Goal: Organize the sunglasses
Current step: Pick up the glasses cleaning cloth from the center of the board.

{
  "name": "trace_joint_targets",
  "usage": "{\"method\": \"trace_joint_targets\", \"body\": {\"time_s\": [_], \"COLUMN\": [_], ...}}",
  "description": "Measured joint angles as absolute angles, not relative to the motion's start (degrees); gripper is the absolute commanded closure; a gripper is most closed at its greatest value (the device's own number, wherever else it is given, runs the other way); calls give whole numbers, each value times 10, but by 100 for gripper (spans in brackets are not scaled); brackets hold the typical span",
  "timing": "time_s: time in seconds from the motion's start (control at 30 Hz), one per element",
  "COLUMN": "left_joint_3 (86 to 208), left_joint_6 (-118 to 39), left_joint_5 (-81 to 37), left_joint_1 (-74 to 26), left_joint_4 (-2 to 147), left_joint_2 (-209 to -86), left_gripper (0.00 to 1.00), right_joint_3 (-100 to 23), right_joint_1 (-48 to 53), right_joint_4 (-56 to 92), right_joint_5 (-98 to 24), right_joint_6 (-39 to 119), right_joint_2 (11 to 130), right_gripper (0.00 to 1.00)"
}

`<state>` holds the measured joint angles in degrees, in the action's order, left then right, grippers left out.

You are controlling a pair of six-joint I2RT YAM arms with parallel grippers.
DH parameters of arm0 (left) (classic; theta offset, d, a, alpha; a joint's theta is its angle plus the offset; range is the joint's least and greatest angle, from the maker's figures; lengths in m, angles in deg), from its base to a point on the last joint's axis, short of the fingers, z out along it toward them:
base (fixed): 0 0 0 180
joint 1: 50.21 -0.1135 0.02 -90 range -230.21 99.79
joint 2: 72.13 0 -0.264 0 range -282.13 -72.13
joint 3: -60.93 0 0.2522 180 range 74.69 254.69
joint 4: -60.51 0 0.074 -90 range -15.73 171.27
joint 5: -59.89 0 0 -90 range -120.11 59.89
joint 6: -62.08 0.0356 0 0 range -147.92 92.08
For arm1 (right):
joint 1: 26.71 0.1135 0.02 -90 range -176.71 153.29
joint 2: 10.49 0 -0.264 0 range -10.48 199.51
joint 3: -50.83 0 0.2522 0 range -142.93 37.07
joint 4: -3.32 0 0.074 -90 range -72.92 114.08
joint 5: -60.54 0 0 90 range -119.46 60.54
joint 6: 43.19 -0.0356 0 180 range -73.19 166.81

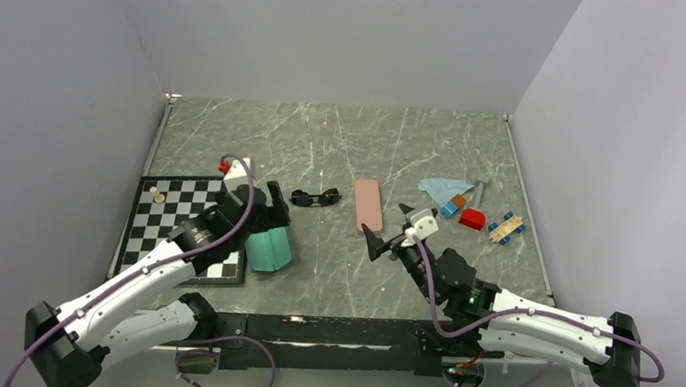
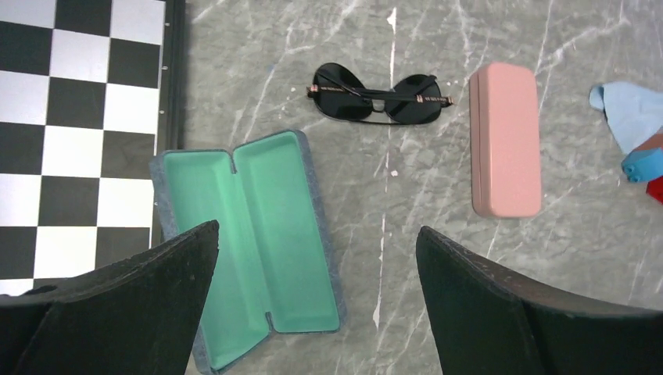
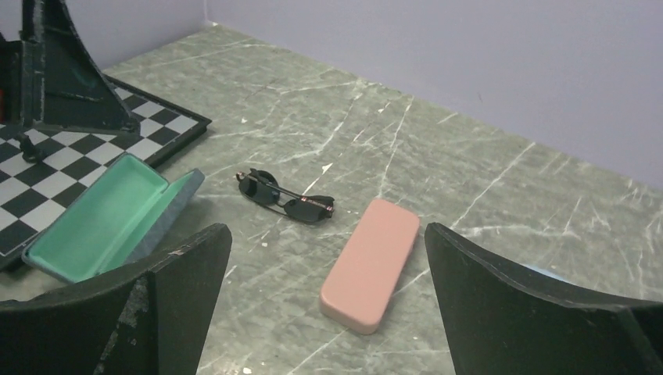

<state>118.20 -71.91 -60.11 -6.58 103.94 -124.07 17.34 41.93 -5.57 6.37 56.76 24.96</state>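
One pair of sunglasses [image 1: 314, 196] with a thin black frame and dark lenses lies folded on the table's middle; it also shows in the left wrist view [image 2: 379, 98] and the right wrist view [image 3: 285, 199]. The white-framed pair is out of view. A slate-blue case [image 1: 270, 248] lies open, green inside and empty [image 2: 258, 234] [image 3: 102, 219]. A shut pink case [image 1: 368, 205] [image 2: 506, 141] [image 3: 371, 262] lies right of the sunglasses. My left gripper [image 1: 263, 209] [image 2: 317, 230] is open and empty above the open case. My right gripper [image 1: 387, 227] [image 3: 327, 230] is open and empty just near of the pink case.
A chessboard [image 1: 165, 220] [image 2: 78, 117] lies at the left with two small pieces [image 1: 158, 193]; the open case lies against its right edge. A light blue cloth [image 1: 443, 187] [image 2: 629, 109], a blue block [image 1: 452, 205], a red toy shovel and a small toy [image 1: 505, 228] sit at the right.
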Motion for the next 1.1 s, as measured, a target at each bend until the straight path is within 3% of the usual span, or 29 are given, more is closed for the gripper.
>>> {"method": "trace_joint_targets", "body": {"time_s": [0.17,0.4,1.1], "left_joint_3": [1165,1035,1029], "left_joint_6": [-726,-730,-716], "left_joint_5": [-520,-387,-208], "left_joint_1": [-162,-277,-290], "left_joint_4": [1051,1041,932], "left_joint_2": [-1222,-1209,-1236], "left_gripper": [1,1,1], "right_joint_3": [127,123,123], "right_joint_1": [415,408,397], "right_joint_4": [-12,17,21], "right_joint_5": [78,75,65], "right_joint_6": [516,485,476], "right_joint_2": [298,327,330], "right_gripper": [0,0,0]}}
